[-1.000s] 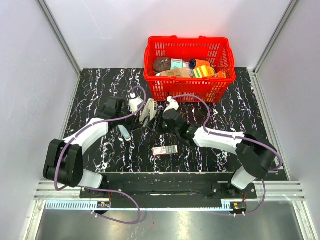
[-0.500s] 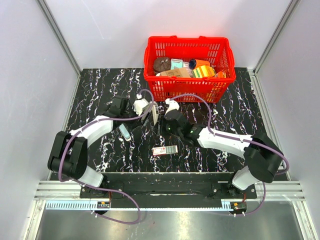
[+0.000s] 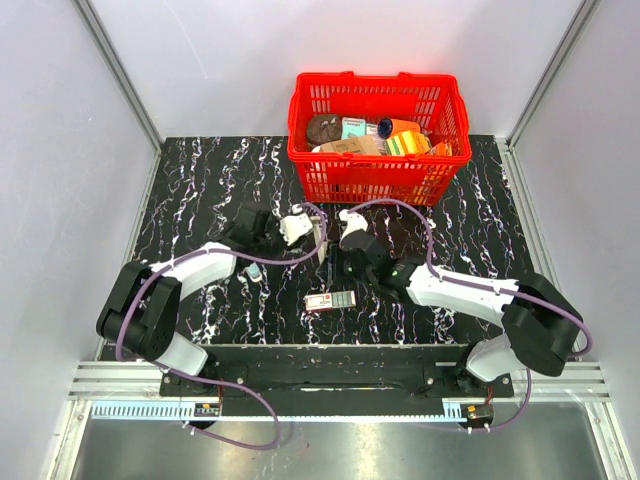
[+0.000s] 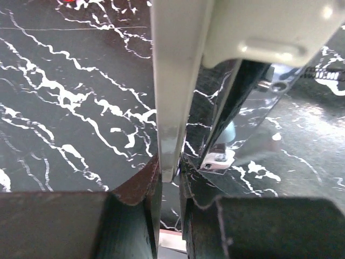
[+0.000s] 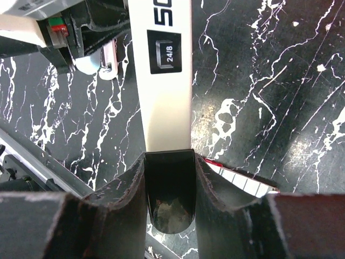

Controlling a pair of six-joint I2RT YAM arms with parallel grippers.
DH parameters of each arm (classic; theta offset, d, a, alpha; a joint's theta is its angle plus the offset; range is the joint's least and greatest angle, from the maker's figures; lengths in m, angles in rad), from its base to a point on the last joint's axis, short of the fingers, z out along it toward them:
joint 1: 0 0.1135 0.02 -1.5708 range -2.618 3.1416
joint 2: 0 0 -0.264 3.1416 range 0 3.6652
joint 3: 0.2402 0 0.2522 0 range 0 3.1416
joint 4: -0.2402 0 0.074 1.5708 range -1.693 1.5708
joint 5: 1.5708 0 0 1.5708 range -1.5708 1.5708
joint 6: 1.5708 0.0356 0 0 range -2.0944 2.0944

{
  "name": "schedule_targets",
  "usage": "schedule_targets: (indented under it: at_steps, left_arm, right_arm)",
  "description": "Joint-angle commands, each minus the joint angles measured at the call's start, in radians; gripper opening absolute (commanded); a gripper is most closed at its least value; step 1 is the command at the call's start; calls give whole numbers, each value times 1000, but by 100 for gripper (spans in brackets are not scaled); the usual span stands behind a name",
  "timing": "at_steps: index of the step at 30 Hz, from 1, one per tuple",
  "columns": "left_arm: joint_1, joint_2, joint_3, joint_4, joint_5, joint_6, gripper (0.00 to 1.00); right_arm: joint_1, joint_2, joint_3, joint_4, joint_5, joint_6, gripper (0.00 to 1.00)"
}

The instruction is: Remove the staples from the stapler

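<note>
My left gripper (image 4: 170, 181) is clenched on the stapler (image 3: 321, 238) by its thin pale edge. My right gripper (image 5: 170, 181) grasps its dark end, at 7 o'clock from the basket (image 3: 370, 165). If I pull unevenly, the thin edge may slip out.

The stapler (image 3: 321, 238) sits just left of centre in the top view, below the red basket's front wall. There it shows as a slim pale sliver standing on edge, raised off the black marbled surface.

In the right wrist view its off-white top cover (image 5: 164, 91) runs up the middle of the frame. It carries a small dark window marked 24/8, and its glossy dark rear end sits clamped in the right gripper (image 5: 170, 162).

In the left wrist view the pale cover (image 4: 172, 81) is pinched at its lower end by the left gripper (image 4: 170, 175). A dark arm with silvery fittings splays away from it to the right.
</note>
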Motion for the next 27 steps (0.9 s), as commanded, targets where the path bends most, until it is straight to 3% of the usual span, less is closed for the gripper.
schedule_targets:
  at_steps: [1,9,14,18,21,27]
  left_arm:
    - [-12,-29,-8,178,-200,131,0]
    - [-49,-6,-33,255,-293,189,0]
    - [-61,-36,13,139,-239,96,0]
    - [-74,-99,100,-84,-7,-69,4]
    - [-103,-148,122,-205,176,-122,15]
    - [-155,-162,211,-358,362,-192,27]
  right_arm:
    - [-14,-41,-14,-99,49,-10,0]
    - [-15,-40,-4,-96,46,-19,0]
    - [-17,-37,10,-82,52,-8,0]
    - [-17,-58,42,-77,121,-3,0]
    - [-27,-80,80,-85,185,-5,0]
    - [-75,-69,163,-148,236,-36,0]
